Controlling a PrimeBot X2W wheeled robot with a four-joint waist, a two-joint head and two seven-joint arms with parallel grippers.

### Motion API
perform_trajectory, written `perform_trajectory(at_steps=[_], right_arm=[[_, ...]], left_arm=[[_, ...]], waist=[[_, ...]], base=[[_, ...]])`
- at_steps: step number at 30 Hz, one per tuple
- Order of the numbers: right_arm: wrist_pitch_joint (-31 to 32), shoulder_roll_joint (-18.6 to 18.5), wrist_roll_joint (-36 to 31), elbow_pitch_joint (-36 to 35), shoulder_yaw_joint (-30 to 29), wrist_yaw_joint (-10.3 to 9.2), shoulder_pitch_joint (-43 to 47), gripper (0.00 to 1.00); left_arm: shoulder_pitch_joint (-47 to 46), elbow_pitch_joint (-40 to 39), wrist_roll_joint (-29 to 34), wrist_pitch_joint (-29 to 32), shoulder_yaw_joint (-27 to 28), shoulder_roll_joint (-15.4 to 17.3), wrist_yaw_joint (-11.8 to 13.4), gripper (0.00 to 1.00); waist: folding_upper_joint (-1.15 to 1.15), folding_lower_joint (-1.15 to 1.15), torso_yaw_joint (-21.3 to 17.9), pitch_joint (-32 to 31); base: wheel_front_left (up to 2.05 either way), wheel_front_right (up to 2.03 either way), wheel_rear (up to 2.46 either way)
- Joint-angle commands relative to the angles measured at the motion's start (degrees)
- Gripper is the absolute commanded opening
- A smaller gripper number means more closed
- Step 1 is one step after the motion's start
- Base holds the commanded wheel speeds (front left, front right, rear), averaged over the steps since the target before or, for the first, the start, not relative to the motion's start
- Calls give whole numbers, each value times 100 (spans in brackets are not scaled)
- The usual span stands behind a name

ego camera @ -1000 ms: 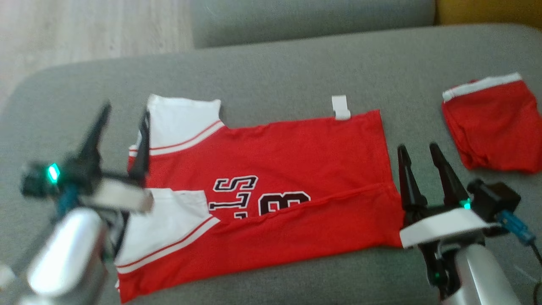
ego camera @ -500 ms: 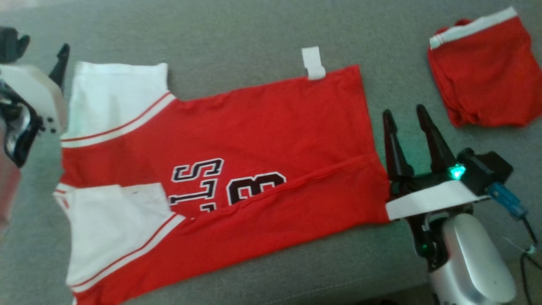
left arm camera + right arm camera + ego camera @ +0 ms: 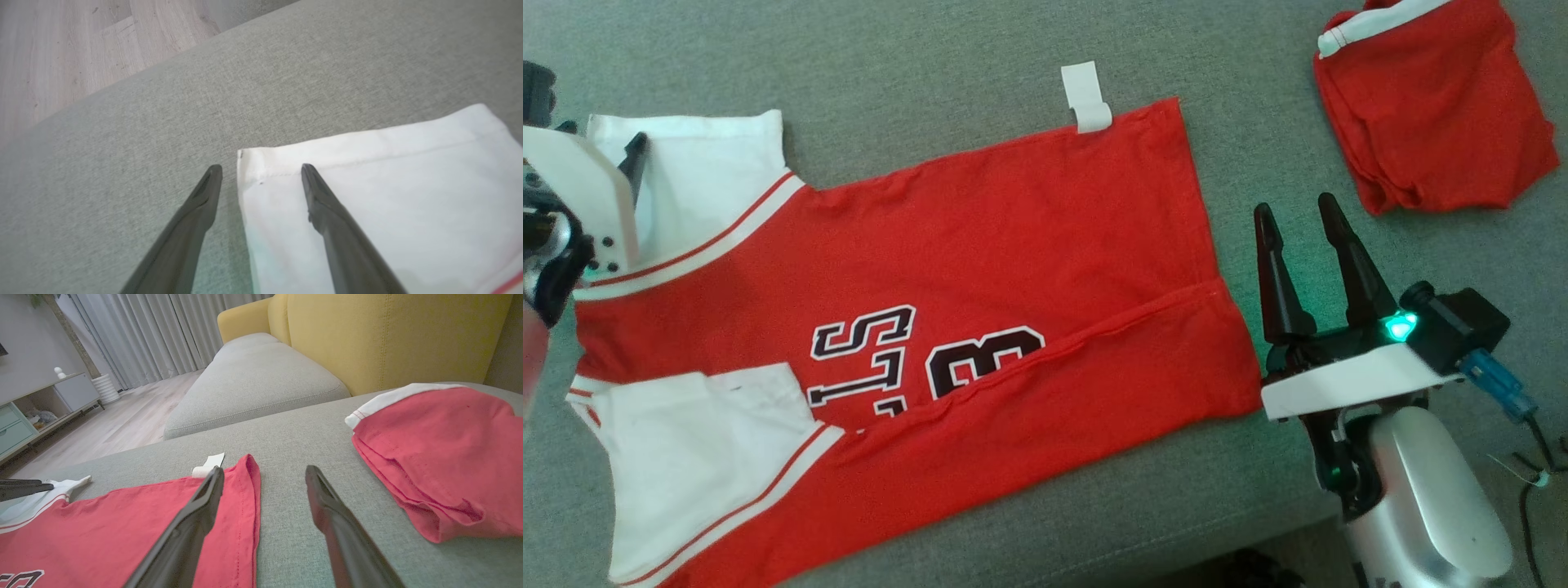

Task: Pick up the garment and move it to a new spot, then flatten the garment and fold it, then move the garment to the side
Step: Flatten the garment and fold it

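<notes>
A red basketball jersey (image 3: 980,269) with white sleeves is lying flat on a grey sofa cushion (image 3: 931,57), its near long edge folded over the lettering. The left gripper (image 3: 261,171) is hanging over the far white sleeve (image 3: 388,204), its fingers spread wide and grasping nothing, one above the sleeve's corner and one above bare cushion. The right gripper (image 3: 1294,206) is sitting just beside the jersey's hem, fingers likewise released and empty. A second red garment (image 3: 1429,114) is lying folded, apart from the jersey.
</notes>
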Motion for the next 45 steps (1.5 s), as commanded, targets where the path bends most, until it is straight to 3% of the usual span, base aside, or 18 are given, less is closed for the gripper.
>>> perform_trajectory(at_steps=[1, 14, 22, 23, 24, 25, 29, 39, 45], right_arm=[[-66, -19, 65, -119, 114, 39, -102, 100], [-123, -19, 126, -106, 168, 39, -172, 100], [-163, -19, 164, -48, 157, 39, -207, 100], [-164, -19, 163, -44, 151, 39, -213, 100], [-165, -19, 161, -42, 143, 39, -219, 100], [-166, -19, 156, -40, 130, 39, -223, 100], [-166, -19, 116, -29, 66, 39, -228, 100], [-10, -19, -84, -63, -108, 39, -203, 100], [345, -19, -303, -175, -388, 39, -302, 100]], left_arm=[[-337, -55, -102, 67, 74, 388, 11, 100], [-759, 354, -210, 394, -443, 558, 10, 100], [-709, 357, -592, 1035, -794, 527, 10, 100], [-697, 331, -664, 1117, -827, 533, 10, 92], [-693, 293, -733, 1166, -854, 544, 10, 34], [-693, 245, -794, 1167, -873, 556, 10, 0], [-778, 87, -888, 816, -879, 585, 10, 0], [-1008, -146, -587, -1261, -800, 288, 61, 0], [-919, -548, -421, -2040, -852, 182, 93, 0]], waist=[[0, 0, 9, -28], [0, 0, -73, 196], [0, 0, -96, 174], [0, 0, -92, 166], [0, 0, -85, 161], [0, 0, -73, 155], [0, 0, 0, 117], [0, 0, 409, -244], [0, 0, 794, -506]], base=[[0, 0, 0], [0, 0, 0], [0, 0, 0], [0, 0, 0], [0, 0, 0], [0, 0, 0], [0, 0, 0], [0, 0, 0], [0, 0, 0]])
